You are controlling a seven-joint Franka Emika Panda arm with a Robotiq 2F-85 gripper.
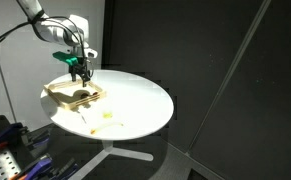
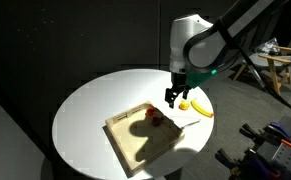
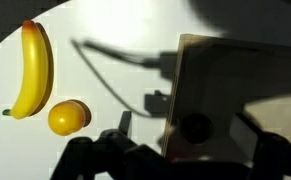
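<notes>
My gripper (image 2: pixel 174 96) hangs open well above the near edge of a shallow wooden tray (image 2: pixel 135 140) on a round white table (image 2: pixel 90 110). A small red round thing (image 2: pixel 153 116) lies in the tray, partly in the gripper's shadow. In the wrist view the tray (image 3: pixel 235 75) is dark with shadow, and a dark round thing (image 3: pixel 195 127) sits between the two spread fingers (image 3: pixel 124 124), apart from both. A banana (image 3: pixel 30 68) and a small yellow round fruit (image 3: pixel 69 117) lie on the table beside the tray. In an exterior view the gripper (image 1: pixel 78 70) stands over the tray (image 1: pixel 73 95).
The table's edge (image 1: pixel 165 118) drops off to a dark floor, with its white foot (image 1: pixel 115 155) below. Dark curtains close off the back. Equipment and cables (image 2: pixel 270 145) stand off the table, and a wooden frame (image 2: pixel 283 65) is behind the arm.
</notes>
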